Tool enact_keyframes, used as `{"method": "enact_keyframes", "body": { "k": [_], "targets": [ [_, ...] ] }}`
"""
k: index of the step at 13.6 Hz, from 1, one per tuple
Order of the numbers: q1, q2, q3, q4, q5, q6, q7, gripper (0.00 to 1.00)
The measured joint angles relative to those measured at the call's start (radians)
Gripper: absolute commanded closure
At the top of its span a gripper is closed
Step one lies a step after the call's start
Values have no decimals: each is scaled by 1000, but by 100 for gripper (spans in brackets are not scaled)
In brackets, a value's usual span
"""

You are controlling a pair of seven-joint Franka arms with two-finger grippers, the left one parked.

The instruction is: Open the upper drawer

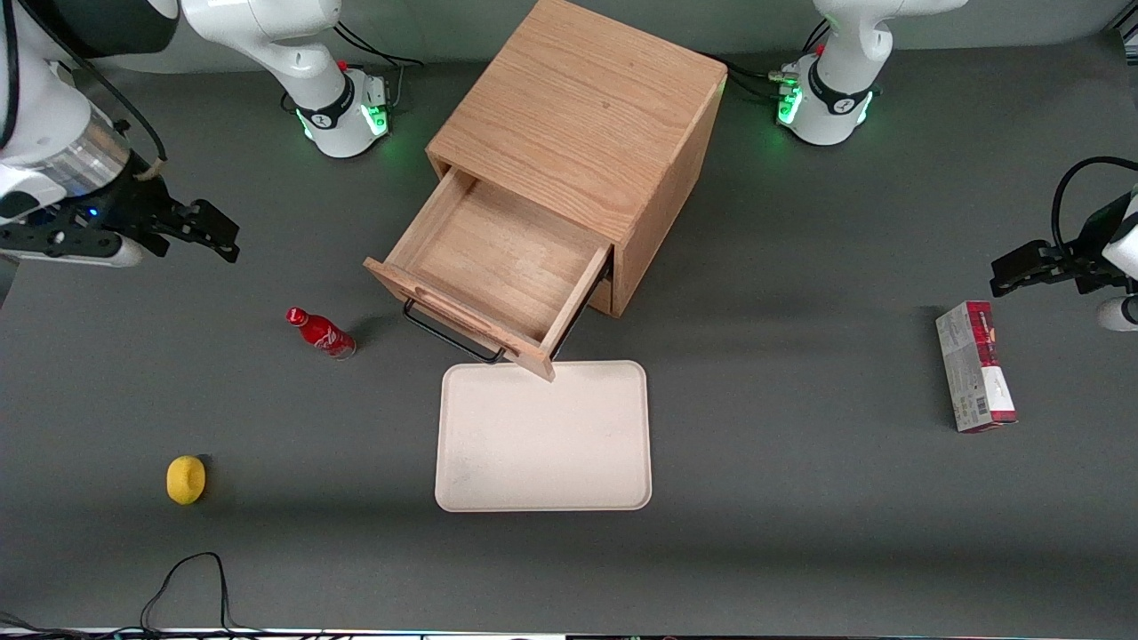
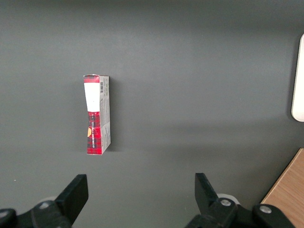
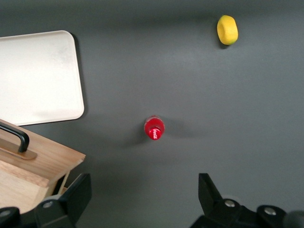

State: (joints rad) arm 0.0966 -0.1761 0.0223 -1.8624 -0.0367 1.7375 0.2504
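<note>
The cabinet (image 1: 578,133) stands mid-table with its upper drawer (image 1: 493,271) pulled out over the tray's (image 1: 542,440) rim, handle (image 1: 442,335) free. My gripper (image 1: 200,233) hangs released and holding nothing at about nine o'clock from the drawer, well apart. Bottle (image 1: 320,332) stands nearer the camera than my gripper, the yellow fruit (image 1: 186,479) at its seven o'clock.

Red bottle (image 1: 321,332), yellow fruit (image 1: 186,480), tray (image 1: 543,462), carton (image 1: 974,379)
</note>
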Motion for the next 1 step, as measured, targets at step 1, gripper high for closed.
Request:
{"method": "enact_keyframes", "body": {
  "k": [1],
  "targets": [
    [0,-2,-11,0,0,-7,-3,0]
  ]
}}
